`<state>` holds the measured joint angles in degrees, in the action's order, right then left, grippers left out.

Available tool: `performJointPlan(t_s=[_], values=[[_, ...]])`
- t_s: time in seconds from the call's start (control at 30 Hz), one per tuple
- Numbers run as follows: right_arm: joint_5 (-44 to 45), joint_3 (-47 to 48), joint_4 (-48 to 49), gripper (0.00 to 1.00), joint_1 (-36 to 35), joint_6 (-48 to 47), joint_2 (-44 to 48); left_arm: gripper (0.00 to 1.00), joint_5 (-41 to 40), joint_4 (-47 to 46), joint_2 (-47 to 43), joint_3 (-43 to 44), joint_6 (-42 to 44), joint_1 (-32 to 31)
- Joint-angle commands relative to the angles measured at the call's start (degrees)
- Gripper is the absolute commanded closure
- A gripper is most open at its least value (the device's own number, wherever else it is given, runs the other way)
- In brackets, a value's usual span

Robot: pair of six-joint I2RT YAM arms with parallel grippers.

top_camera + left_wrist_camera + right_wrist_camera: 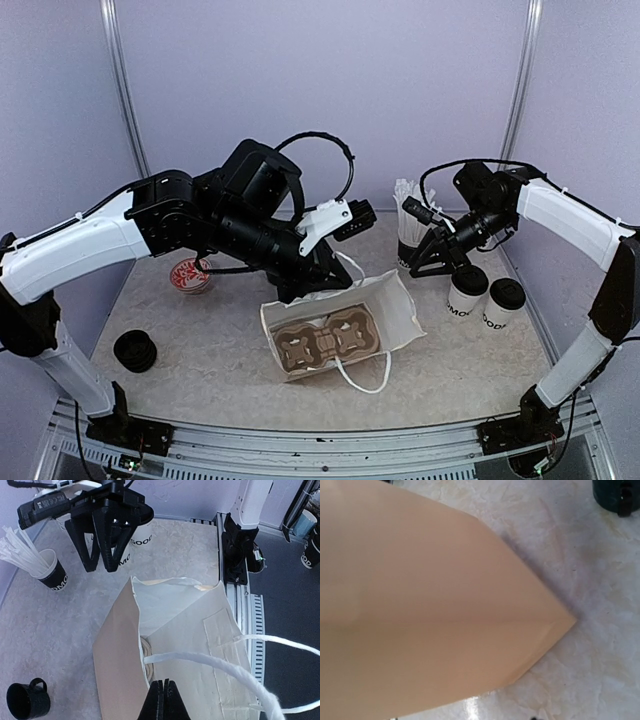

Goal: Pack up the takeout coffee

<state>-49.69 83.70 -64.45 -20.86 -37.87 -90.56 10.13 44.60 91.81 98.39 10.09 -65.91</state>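
Two takeout coffee cups, white with black lids, stand at the right [467, 290] [503, 300]; one shows in the left wrist view [141, 534] behind the right gripper. My right gripper [428, 267] [100, 569] is open and empty, just left of the cups and apart from them. Its fingers are out of its own wrist view. A white paper bag [400, 310] [190, 645] [445, 620] lies open mid-table with a brown cup carrier [327, 342] inside. My left gripper [164, 702] [300, 293] is shut on the bag's rim at its back edge.
A cup of white straws [405, 225] [47, 570] stands behind the right gripper. A red bowl [190, 275] sits at the left. A dark handled mug [135, 350] [27, 700] [617, 495] is at the back, behind the left arm. The bag's white rope handles [240, 662] loop toward the front.
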Motion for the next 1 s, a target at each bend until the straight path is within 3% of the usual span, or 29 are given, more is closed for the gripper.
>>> performJointPlan(t_s=[0.0,0.27,0.57,0.77,0.87,0.97], values=[[-1.72,-0.55,0.48,0.58,0.46,0.37,0.29,1.00,1.65,0.62,-2.54,-2.63,-2.86,-2.41],[-2.14,-2.05,0.68,0.58,0.45,0.06,1.88,1.00,1.05,2.04,-3.04,-1.64,-5.27,-9.41],[-1.64,-2.75,-0.42,0.57,0.47,-0.84,2.15,1.00,1.23,3.07,-1.60,-4.29,-7.55,-10.90],[6.28,-0.76,-0.66,0.53,0.53,-1.67,4.37,1.00,-9.37,4.01,-0.82,-1.90,-5.05,-9.67],[13.77,0.32,0.84,0.41,1.00,-1.34,5.90,1.00,-9.92,4.06,-0.30,-0.61,-2.84,-6.00],[19.57,0.00,3.19,0.17,2.57,-1.97,7.67,0.99,-9.42,4.17,0.27,-0.47,-0.50,-1.70]])
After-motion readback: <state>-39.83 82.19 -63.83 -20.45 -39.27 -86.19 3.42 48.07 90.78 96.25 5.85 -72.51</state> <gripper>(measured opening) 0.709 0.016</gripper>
